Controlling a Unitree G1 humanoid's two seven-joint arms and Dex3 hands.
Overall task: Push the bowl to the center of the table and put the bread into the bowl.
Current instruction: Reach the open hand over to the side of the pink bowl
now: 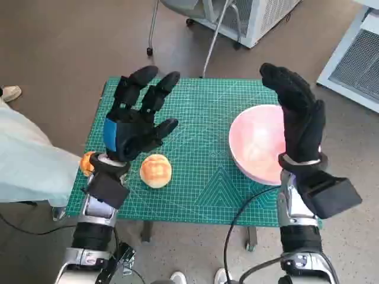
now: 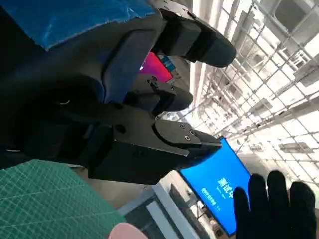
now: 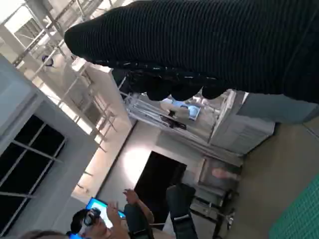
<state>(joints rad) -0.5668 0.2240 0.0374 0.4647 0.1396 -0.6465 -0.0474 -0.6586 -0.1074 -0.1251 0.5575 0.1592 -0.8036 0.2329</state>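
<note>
A pink bowl [image 1: 256, 142] stands on the right side of the green mat [image 1: 201, 171], its rim just showing in the left wrist view [image 2: 127, 231]. A round bread roll [image 1: 156, 170] lies on the mat at the front left. My left hand [image 1: 135, 121] is raised above the mat behind the roll, fingers spread, holding nothing. My right hand [image 1: 299, 115] is upright at the bowl's right rim, fingers straight and empty; whether it touches the bowl I cannot tell. The gloved right hand [image 2: 274, 206] also shows in the left wrist view.
An orange object [image 1: 87, 163] lies at the mat's left edge beside my left wrist. A person's pale trouser leg reaches in from the left. A chair base [image 1: 195, 23] and a white unit [image 1: 260, 15] stand behind the table. A person [image 3: 104, 219] sits far off.
</note>
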